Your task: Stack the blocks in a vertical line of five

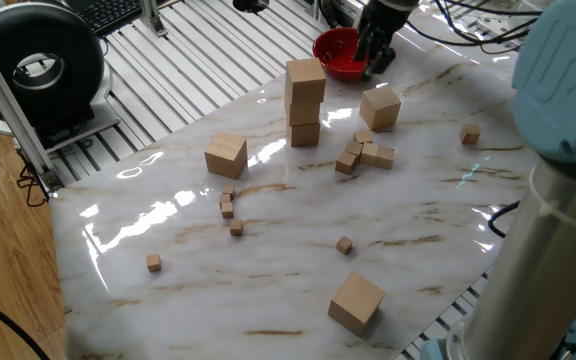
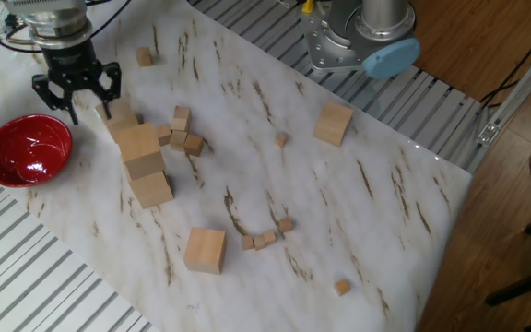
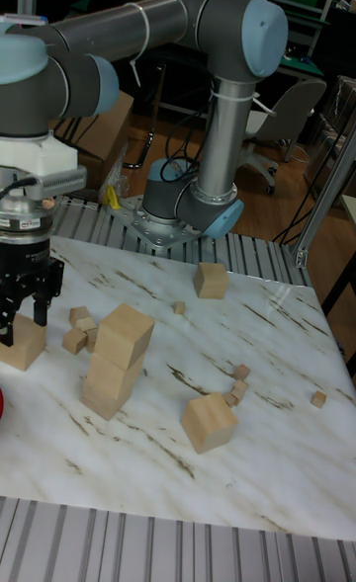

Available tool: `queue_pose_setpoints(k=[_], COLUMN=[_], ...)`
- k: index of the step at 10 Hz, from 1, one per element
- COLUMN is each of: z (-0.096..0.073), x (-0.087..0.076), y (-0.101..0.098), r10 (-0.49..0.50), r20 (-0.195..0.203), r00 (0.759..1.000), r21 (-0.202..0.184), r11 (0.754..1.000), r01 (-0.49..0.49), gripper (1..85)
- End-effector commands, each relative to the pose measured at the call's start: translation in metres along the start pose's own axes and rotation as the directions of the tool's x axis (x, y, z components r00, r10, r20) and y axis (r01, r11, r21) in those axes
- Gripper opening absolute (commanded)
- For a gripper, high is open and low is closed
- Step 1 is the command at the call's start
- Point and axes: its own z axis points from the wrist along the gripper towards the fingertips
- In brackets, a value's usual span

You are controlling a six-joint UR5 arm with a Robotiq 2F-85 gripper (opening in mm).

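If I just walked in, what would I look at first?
Probably the wobbly-looking tower of three big wooden blocks in the middle of the marble table, with its blocks turned at different angles. Next, the shiny red bowl at the table's edge. Right by it the robot's black gripper hangs open over another big block.
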Motion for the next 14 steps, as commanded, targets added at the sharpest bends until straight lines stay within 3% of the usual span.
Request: queue_pose_setpoints(k=[1, 2, 5, 7, 10, 12, 14], z=[0.0, 0.003, 0.024, 0.027, 0.04, 0.04, 0.041], x=[0.028, 0.026, 0.001, 0.007, 0.007, 0.016, 0.018], y=[0.021, 0.024, 0.02, 0.012, 0.015, 0.003, 0.003], r10=[-0.008, 0.002, 0.03, 0.014, 0.018, -0.025, -0.026], r20=[-0.13, -0.136, -0.055, -0.084, -0.046, -0.077, -0.079], r00=[0.992, 0.991, 0.998, 0.996, 0.999, 0.997, 0.996], r21=[-0.099, -0.108, -0.083, -0.044, -0.041, 0.003, 0.008], r11=[0.995, 0.994, 0.996, 0.999, 0.999, 1.0, 1.0], r01=[-0.005, -0.017, -0.034, -0.017, -0.02, 0.025, 0.027], gripper=[85.0, 85.0, 85.0, 85.0, 82.7, 82.3, 81.0])
